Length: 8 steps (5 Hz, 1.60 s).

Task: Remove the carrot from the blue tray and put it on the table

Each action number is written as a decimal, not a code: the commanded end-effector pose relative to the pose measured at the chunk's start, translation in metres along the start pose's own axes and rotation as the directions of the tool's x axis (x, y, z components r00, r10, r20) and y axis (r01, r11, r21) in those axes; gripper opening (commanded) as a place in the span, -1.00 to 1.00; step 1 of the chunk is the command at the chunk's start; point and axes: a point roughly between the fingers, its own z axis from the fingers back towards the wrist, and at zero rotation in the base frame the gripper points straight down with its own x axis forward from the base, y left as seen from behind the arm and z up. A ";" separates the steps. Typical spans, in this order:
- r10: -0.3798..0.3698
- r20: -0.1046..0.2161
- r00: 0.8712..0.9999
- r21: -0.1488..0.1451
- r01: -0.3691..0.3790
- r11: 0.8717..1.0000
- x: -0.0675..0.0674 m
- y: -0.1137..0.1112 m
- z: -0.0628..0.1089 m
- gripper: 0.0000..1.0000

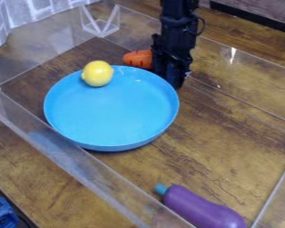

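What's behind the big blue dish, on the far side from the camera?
Behind the blue dish, the orange carrot pokes out beside the dark gripper. The dish's rim and the gripper cover the rest, so I can't tell how it lies there.

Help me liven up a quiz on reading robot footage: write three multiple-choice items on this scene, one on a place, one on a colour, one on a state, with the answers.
1. Where is the toy carrot?
A. At the near rim of the blue tray
B. By the tray's far rim, next to the gripper
C. In the middle of the tray

2. What colour is the round ball?
A. Yellow
B. Green
C. Red

3. How is the eggplant toy placed?
A. Standing on end
B. Leaning against the tray
C. Lying on its side

Answers:
1: B, its orange body shows beyond the far rim, beside the dark gripper.
2: A, its whole visible surface is yellow.
3: C, its purple body lies lengthwise, apart from the tray.
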 end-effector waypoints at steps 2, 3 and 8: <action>0.007 0.105 0.994 0.034 -0.011 0.999 0.007 0.005 0.043 1.00; 0.006 0.109 0.994 0.030 -0.009 1.000 0.009 0.004 0.044 1.00; -0.002 0.120 0.993 0.016 0.000 1.000 0.014 -0.001 0.045 1.00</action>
